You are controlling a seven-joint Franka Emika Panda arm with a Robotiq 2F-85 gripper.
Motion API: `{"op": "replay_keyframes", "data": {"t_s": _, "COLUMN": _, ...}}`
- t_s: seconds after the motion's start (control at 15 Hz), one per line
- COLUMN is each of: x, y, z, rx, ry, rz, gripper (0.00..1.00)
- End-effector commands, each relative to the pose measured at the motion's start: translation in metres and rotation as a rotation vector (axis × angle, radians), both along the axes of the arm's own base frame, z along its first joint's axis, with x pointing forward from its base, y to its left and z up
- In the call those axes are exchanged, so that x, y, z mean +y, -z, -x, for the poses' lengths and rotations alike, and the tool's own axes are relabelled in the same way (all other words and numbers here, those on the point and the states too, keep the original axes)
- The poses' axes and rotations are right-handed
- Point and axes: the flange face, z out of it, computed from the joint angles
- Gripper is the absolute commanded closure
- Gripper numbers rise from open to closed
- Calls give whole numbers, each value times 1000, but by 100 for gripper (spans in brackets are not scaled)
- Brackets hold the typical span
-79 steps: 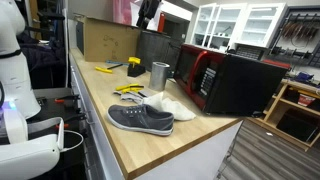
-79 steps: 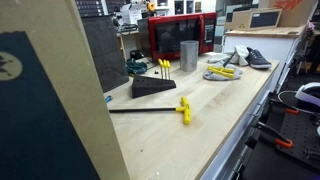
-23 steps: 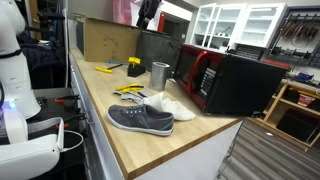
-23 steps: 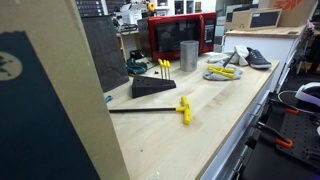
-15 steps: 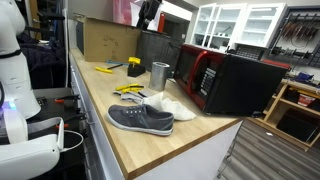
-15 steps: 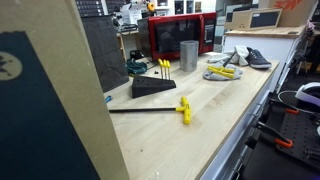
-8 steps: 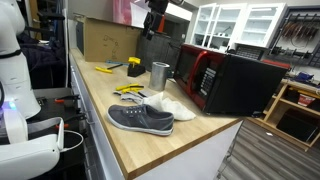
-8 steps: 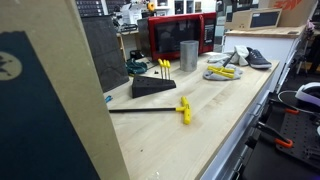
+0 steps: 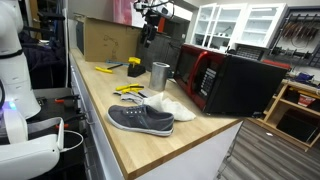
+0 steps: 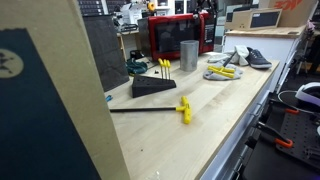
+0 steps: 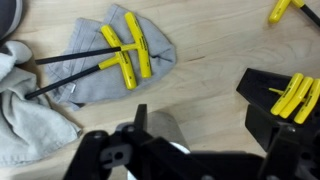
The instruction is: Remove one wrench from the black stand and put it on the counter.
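The black stand sits on the wooden counter with yellow wrench handles sticking up from its top. It also shows in the wrist view at the right, with its yellow handles. One yellow-handled wrench lies flat on the counter in front of the stand. My gripper hangs high above the metal cup and stand. In the wrist view the gripper is empty, its dark jaws wide apart, over the metal cup.
A grey cloth carries two yellow T-handle wrenches. The metal cup stands beside the black-and-red microwave. A grey shoe and a white cloth lie further along. A cardboard box stands at the back.
My gripper has shifted a little and come lower above the cup and stand. The stand, wrenches and cup have not moved.
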Motion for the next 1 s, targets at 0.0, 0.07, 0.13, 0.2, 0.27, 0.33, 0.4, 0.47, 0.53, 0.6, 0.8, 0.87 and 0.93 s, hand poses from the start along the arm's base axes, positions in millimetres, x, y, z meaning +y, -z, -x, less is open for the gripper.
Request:
{"op": "replay_keyframes", "data": {"t_s": 0.0, "x": -6, "y": -2, "z": 0, "rx": -2, "ry": 9, "rz": 0, "gripper": 0}}
{"op": "replay_keyframes", "data": {"t_s": 0.07, "x": -14, "y": -3, "z": 1, "rx": -4, "ry": 19, "rz": 0, "gripper": 0}}
{"op": "replay_keyframes", "data": {"t_s": 0.13, "x": -17, "y": -3, "z": 2, "rx": -5, "ry": 24, "rz": 0, "gripper": 0}}
{"op": "replay_keyframes", "data": {"t_s": 0.2, "x": -26, "y": -5, "z": 5, "rx": -8, "ry": 31, "rz": 12, "gripper": 0}}
{"op": "replay_keyframes", "data": {"t_s": 0.27, "x": -33, "y": -5, "z": 6, "rx": -16, "ry": 63, "rz": 21, "gripper": 0}}
{"op": "replay_keyframes", "data": {"t_s": 0.33, "x": -37, "y": -1, "z": 4, "rx": -25, "ry": 93, "rz": 24, "gripper": 0}}
{"op": "replay_keyframes", "data": {"t_s": 0.4, "x": -37, "y": 3, "z": 1, "rx": -37, "ry": 116, "rz": 23, "gripper": 0}}
{"op": "replay_keyframes", "data": {"t_s": 0.47, "x": -37, "y": 7, "z": -2, "rx": -49, "ry": 141, "rz": 25, "gripper": 0}}
{"op": "replay_keyframes", "data": {"t_s": 0.53, "x": -34, "y": 14, "z": -7, "rx": -64, "ry": 157, "rz": 34, "gripper": 0}}
{"op": "replay_keyframes", "data": {"t_s": 0.6, "x": -28, "y": 20, "z": -14, "rx": -80, "ry": 171, "rz": 38, "gripper": 0}}
{"op": "replay_keyframes", "data": {"t_s": 0.8, "x": 1, "y": 39, "z": -35, "rx": -114, "ry": 182, "rz": 47, "gripper": 0}}
{"op": "replay_keyframes", "data": {"t_s": 0.87, "x": 15, "y": 45, "z": -40, "rx": -116, "ry": 178, "rz": 48, "gripper": 0}}
{"op": "replay_keyframes", "data": {"t_s": 0.93, "x": 32, "y": 50, "z": -45, "rx": -120, "ry": 167, "rz": 44, "gripper": 0}}
